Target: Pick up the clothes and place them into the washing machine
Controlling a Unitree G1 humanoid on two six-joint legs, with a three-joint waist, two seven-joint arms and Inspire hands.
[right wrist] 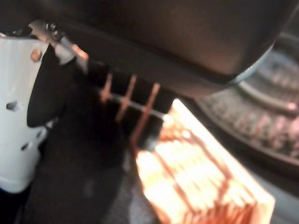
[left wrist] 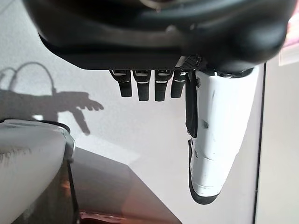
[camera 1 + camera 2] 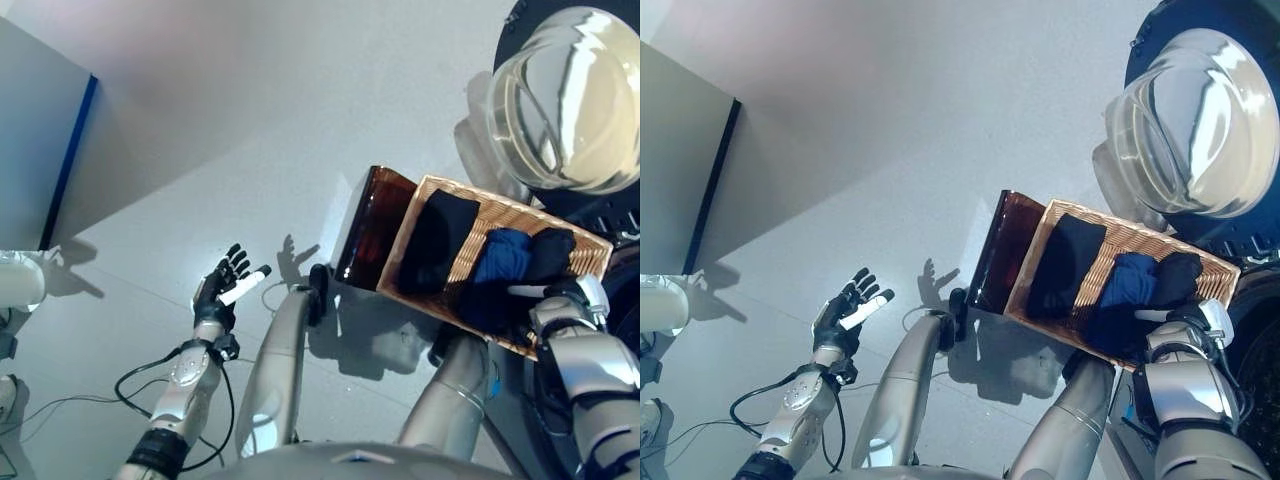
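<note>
Lying in wicker basket [image 3: 500,215], dark clothes [image 3: 437,242], long axis toward washing machine [image 3: 565,95]

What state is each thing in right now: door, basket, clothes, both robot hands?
Washing machine door: swung open.
Wicker basket: tilted, resting on a brown stand, holding clothes.
Dark clothes: in the basket, none in the machine yet.
Blue garment: in the basket between dark pieces.
Left robot hand: open, empty, over the floor.
Right robot hand: at the basket's near end, fingers hidden.

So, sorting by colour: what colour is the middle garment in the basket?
Blue garment, between black ones; clearest in the left eye view.
</note>
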